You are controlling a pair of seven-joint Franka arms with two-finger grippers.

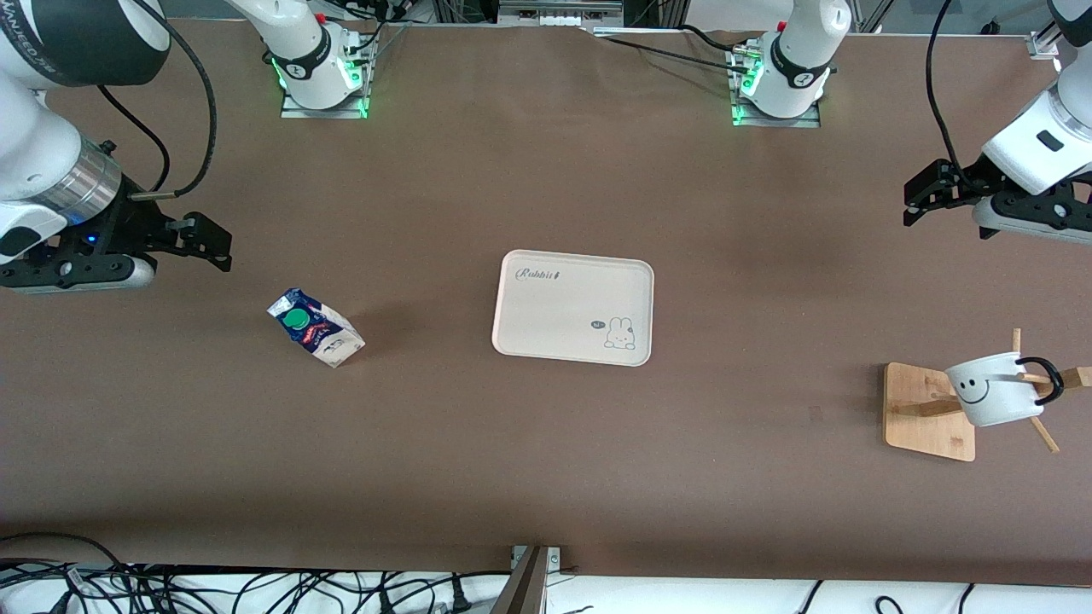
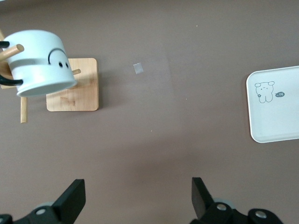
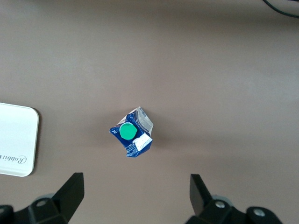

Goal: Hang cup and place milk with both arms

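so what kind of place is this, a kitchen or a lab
Most likely a robotics lab, not a kitchen: two white robot arms are bolted to a bare brown table, loose black cables trail along its near edge, and the small blue-and-white milk carton looks like a staged prop.

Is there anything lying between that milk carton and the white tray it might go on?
Nothing visible does. The milk carton stands on bare brown table toward the right arm's end, and the stretch between it and the tray holds nothing. The right pincer, open, hangs near it; the tray itself carries nothing.
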